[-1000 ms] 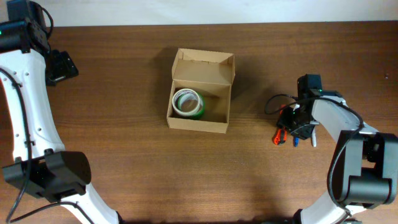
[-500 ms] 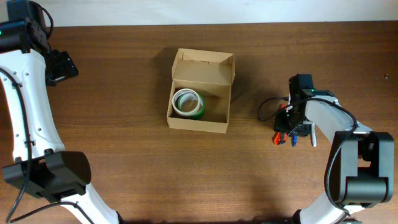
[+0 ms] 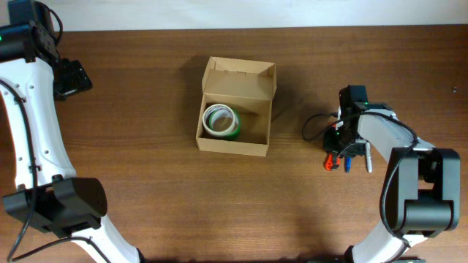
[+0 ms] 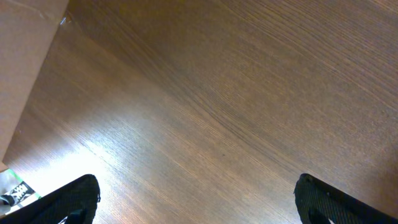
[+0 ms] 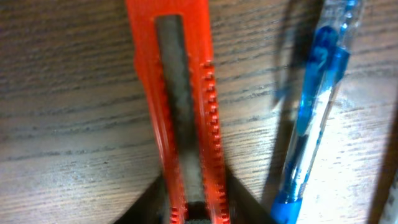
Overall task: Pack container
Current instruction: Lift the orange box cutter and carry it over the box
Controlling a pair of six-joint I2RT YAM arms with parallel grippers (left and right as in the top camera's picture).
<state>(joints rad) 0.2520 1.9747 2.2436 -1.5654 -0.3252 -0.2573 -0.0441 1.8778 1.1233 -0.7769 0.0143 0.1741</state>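
The container (image 3: pixel 232 145) sits mid-table with its flap lid up, so stuff can drop straight in, and there's a green-and-white tape roll (image 3: pixel 221 120) inside. Well off to its right, the right gripper (image 5: pixel 193 213) is down on the table (image 3: pixel 146 204), pinched narrow around a red box cutter (image 5: pixel 180 112) beside a blue pen (image 5: pixel 311 112); I'd guess that goes in next. The left gripper (image 4: pixel 199 200) hangs wide open and empty at the far left, probably just keeping clear.

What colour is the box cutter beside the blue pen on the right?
The box cutter is orange-red with a grey centre slot, clearest in the right wrist view.
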